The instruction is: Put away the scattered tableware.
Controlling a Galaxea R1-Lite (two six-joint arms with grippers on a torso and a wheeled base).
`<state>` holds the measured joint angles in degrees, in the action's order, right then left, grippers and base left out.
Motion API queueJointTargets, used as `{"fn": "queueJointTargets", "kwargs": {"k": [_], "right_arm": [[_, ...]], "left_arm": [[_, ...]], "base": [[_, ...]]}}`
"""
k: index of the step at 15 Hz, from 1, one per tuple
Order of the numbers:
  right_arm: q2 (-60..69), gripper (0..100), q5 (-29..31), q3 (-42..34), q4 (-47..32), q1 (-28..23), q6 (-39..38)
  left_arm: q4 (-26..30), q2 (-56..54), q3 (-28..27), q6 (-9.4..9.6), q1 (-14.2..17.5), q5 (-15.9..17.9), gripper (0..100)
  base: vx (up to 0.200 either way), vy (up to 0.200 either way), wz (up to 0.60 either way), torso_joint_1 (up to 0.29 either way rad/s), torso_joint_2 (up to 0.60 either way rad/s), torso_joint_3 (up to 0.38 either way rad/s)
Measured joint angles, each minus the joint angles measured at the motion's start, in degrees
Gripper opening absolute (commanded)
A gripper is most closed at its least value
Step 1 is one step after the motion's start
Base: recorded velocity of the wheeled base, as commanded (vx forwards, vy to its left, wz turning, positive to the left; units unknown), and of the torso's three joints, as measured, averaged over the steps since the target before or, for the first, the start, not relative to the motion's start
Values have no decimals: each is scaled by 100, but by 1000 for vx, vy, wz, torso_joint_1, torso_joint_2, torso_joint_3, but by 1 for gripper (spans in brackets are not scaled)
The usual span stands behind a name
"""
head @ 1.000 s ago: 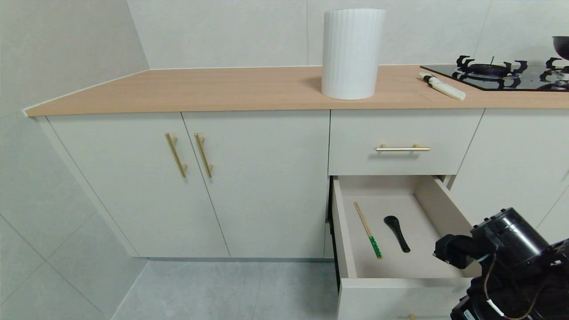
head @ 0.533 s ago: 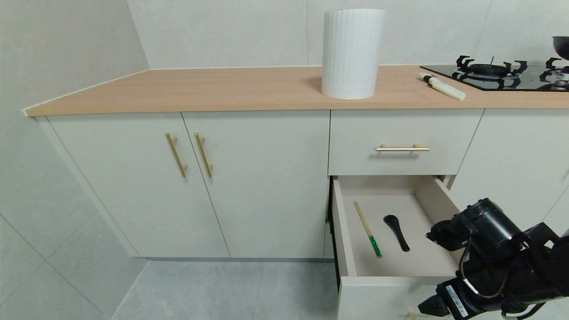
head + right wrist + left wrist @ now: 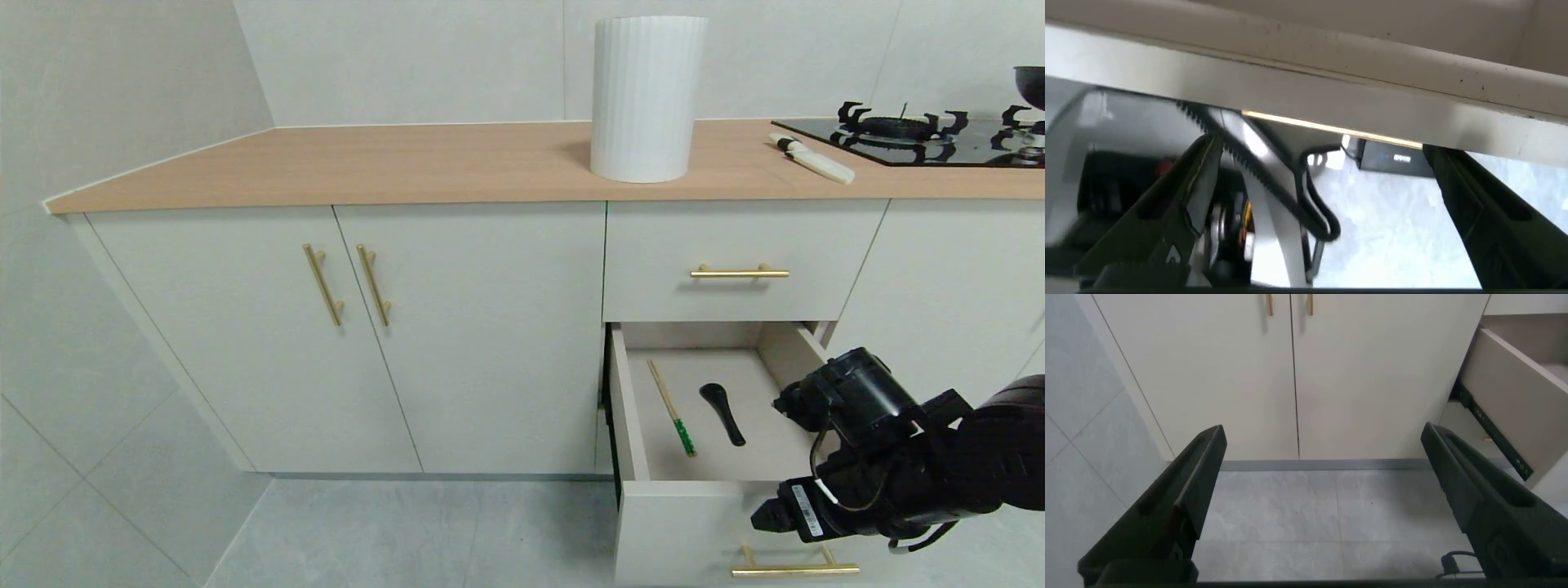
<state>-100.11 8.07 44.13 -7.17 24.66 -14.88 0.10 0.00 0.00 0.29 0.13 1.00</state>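
Two tools are in play, both with fingers spread wide and nothing between them. Well to the left of the drawer (image 3: 633,408), the left tool (image 3: 1323,433) hangs low over the floor (image 3: 1290,531), facing the cabinet doors (image 3: 1290,367). Inside the drawer lie the chopsticks (image 3: 673,412) and, just to their right, the black spoon (image 3: 722,412), each with its long axis running front to back. At the drawer's front panel (image 3: 678,523), right of its middle and above the gold handle (image 3: 792,567), sits the right tool (image 3: 1324,149); I cannot tell whether it touches the panel. The drawer slides straight back, so the right arm, far nearer, looks placed to push it shut.
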Motion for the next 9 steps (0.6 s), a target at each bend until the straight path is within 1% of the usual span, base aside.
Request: {"fn": "queueJointTargets", "kwargs": {"k": [1, 4, 7, 9], "right_arm": [[-46, 100, 44, 5, 140, -20, -41], [-301, 100, 514, -23, 752, -66, -282], [-544, 100, 681, -98, 1302, -121, -332], [-681, 100, 712, -221, 2139, -168, -334]], "left_arm": [[0, 0, 0, 2, 0, 0, 100], [0, 0, 0, -2, -2, 0, 100], [0, 0, 0, -2, 0, 0, 100], [0, 0, 0, 0, 0, 1, 100]], "base": [[0, 0, 0, 0, 0, 0], [0, 0, 0, 0, 0, 0], [0, 0, 0, 0, 0, 0], [0, 0, 0, 0, 0, 0]]}}
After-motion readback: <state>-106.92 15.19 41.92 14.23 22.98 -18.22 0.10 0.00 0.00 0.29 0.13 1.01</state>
